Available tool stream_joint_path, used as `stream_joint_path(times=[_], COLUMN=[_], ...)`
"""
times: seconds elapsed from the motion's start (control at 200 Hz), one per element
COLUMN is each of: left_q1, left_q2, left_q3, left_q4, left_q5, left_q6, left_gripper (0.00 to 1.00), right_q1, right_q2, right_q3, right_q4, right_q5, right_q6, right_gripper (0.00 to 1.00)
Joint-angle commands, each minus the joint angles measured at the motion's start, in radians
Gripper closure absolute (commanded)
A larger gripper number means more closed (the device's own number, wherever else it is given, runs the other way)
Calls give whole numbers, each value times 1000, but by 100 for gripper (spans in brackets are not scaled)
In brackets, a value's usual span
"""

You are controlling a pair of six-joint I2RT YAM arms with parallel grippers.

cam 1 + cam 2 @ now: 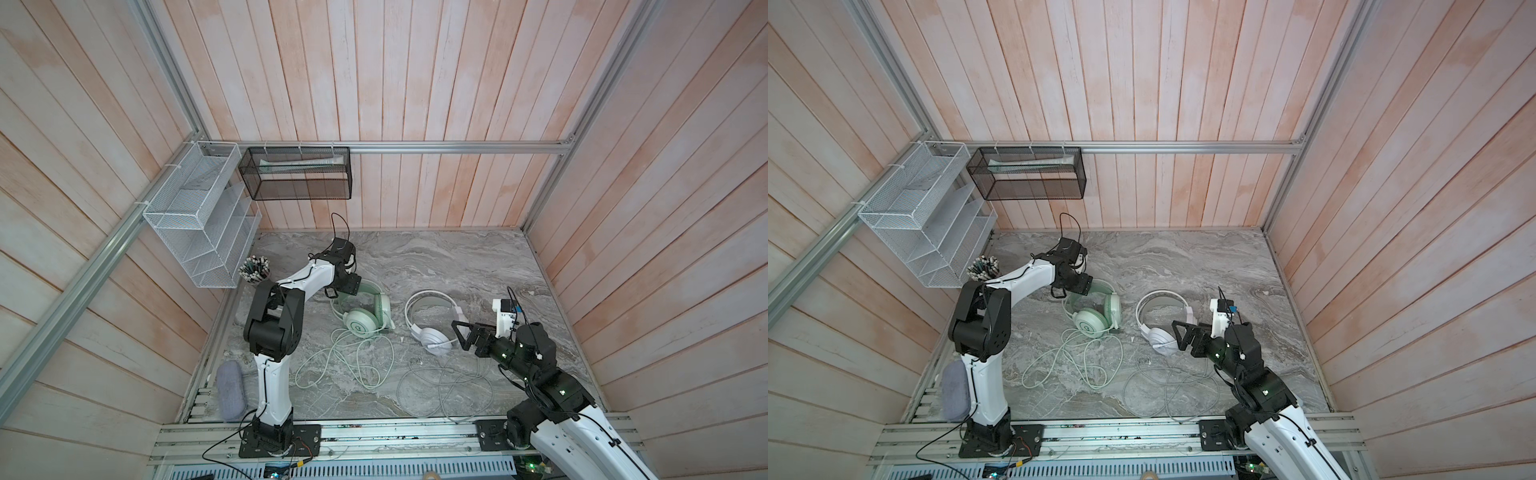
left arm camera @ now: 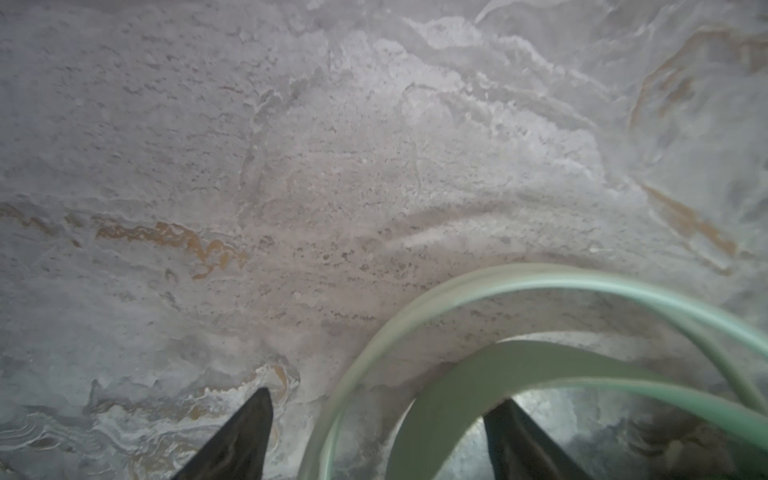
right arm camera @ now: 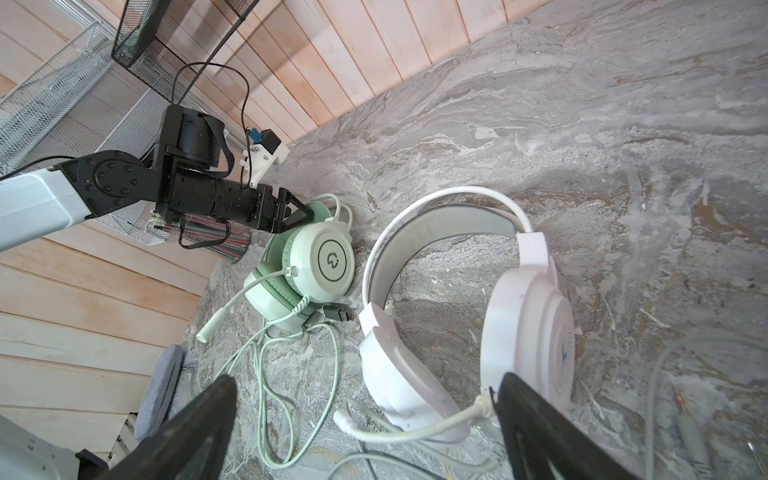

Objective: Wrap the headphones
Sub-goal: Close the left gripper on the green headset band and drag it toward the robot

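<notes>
Grey marbled tabletop (image 1: 457, 266) is filling the lower middle of both top views, with pale wood planks rising on three sides. Nearest the bottom edge, two loose leads are sprawling in loops: a mint cable (image 1: 372, 387) at centre-left and a greyish-white cable (image 1: 398, 390) to its right. A grey pouch (image 1: 230, 388) is lying at the lower left.

Farther back, the right gripper (image 1: 458, 333) is hovering just beside the white headset (image 1: 434, 340), which is lying at centre-right. In the right wrist view its jaws are standing wide apart, gripping nothing, and one finger (image 3: 540, 436) is overlapping the earcup's edge near the mic boom.

Left of that, the mint headset (image 1: 360, 325) is resting on the marble. The left gripper (image 1: 340, 291) is reaching down over its headband. In the left wrist view the jaws are standing apart, straddling the band without pinching it.

At the far left, a cup of pens (image 1: 254, 268) is standing below a white wire shelf (image 1: 195, 232). A black mesh basket (image 1: 299, 174) is hanging on the back wall.
</notes>
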Motion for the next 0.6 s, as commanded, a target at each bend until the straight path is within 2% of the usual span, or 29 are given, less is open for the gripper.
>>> stream_joint_path(times=[0.0, 0.245, 0.355, 0.455, 0.515, 0.595], left_q1=[0, 0, 5, 12, 21, 48], left_q2=[29, 28, 32, 13, -16, -65], left_q3=[0, 9, 13, -18, -54, -110], left_q4=[3, -8, -32, -30, -13, 1], left_q5=[-17, -19, -10, -9, -1, 5], left_q6=[22, -7, -56, -90, -151, -217], left_gripper=[21, 28, 41, 47, 50, 59], right_q1=[6, 6, 6, 6, 6, 5], right_q2=[-4, 12, 16, 16, 16, 18], right_q3=[-10, -9, -7, -9, -12, -11], right_q4=[8, 20, 25, 28, 28, 30], right_q5=[-7, -12, -15, -17, -18, -23], right_q6=[3, 1, 2, 2, 2, 0], right_gripper=[2, 1, 1, 1, 2, 1])
